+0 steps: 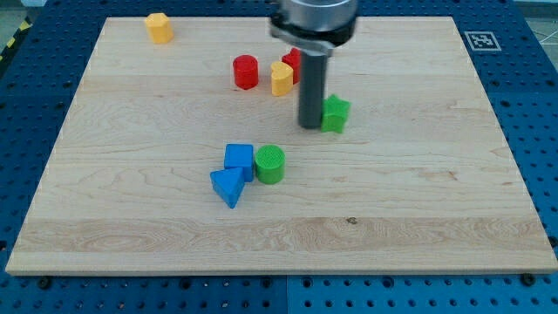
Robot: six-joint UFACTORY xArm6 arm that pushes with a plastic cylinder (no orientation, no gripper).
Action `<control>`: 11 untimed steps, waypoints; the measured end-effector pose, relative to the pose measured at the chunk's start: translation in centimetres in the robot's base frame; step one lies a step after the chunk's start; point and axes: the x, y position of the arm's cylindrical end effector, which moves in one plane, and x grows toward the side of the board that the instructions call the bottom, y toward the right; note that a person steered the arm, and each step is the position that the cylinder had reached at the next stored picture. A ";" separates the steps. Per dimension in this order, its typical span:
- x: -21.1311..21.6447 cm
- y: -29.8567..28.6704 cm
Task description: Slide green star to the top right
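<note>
The green star (pixel 335 113) sits a little right of the board's middle, with the tip (pixel 310 126) touching or just beside its left side. There is no pincer: the arm ends in a bare rod that grips nothing and can only push. The star looks light, stiff and free to slide on the smooth wooden board (pixel 436 218), and its points may make it spin, so the push likely belongs low on its lower-left side. The red block (pixel 246 71) and yellow block (pixel 281 78) lie up-left.
</note>
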 end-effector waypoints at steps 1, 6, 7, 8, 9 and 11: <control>0.0 5.9; -6.2 8.1; -7.6 8.1; -4.1 7.5; -1.1 6.0; -3.6 12.5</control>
